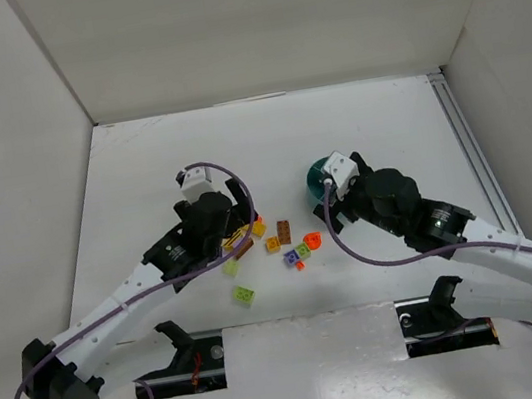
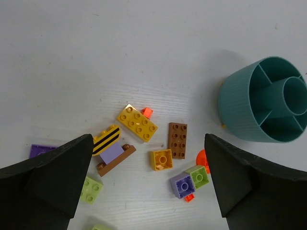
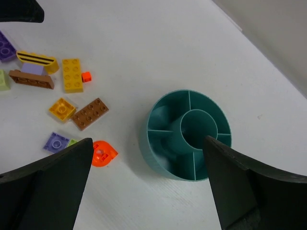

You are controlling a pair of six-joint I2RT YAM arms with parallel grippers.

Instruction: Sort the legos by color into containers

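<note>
Left gripper (image 2: 148,143): jaws spread to full width, gripping nothing, positioned above the small plastic studded bricks (image 2: 137,123) in yellow, brown, orange, purple and lime. Right gripper (image 3: 147,143): jaws likewise fully spread and empty, above the round teal plastic divided bowl (image 3: 160,160). The bricks lie loose on the white table (image 2: 96,57) beside the bowl. The flat orange rounded piece (image 3: 103,153) lies nearest, not touching it.
</note>
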